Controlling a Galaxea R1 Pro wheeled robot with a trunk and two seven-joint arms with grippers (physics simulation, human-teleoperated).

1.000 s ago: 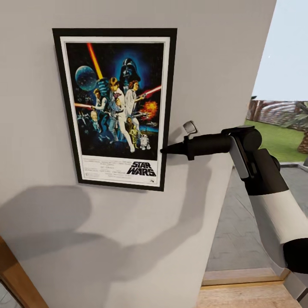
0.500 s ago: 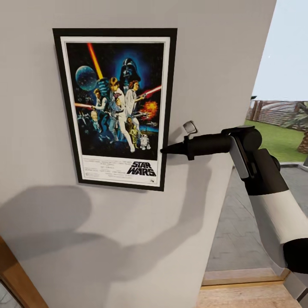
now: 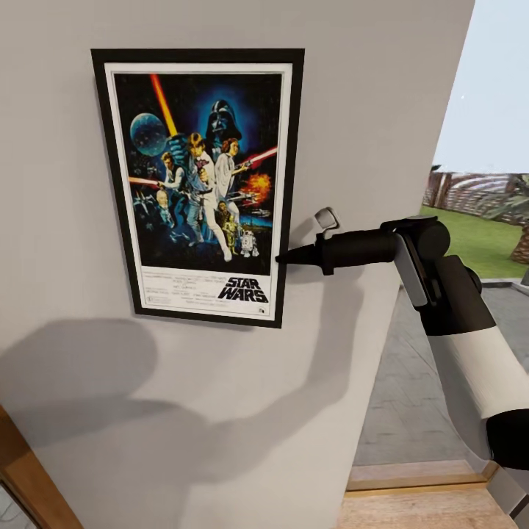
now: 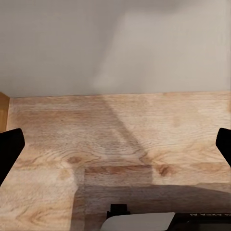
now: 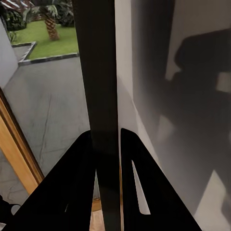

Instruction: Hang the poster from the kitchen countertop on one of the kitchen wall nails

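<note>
Your right gripper (image 3: 283, 258) has its fingers (image 5: 126, 159) clenched on the poster's (image 3: 198, 184) right edge, low on the frame; in the wrist view that dark edge runs straight up between them. The poster stands upright, long axis vertical, flat against the wall (image 3: 367, 110), so withdrawing means opening and backing off rightward. Your left gripper (image 4: 115, 144) hangs released over wooden floor (image 4: 115, 144).

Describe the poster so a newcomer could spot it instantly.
Start at the plain light grey wall that takes up most of the head view. The poster lies flat against its upper part, with the right gripper shut on its right edge. It is the one colourful thing there: black frame, white border, characters on dark blue, "STAR WARS" lettering at the bottom.
</note>
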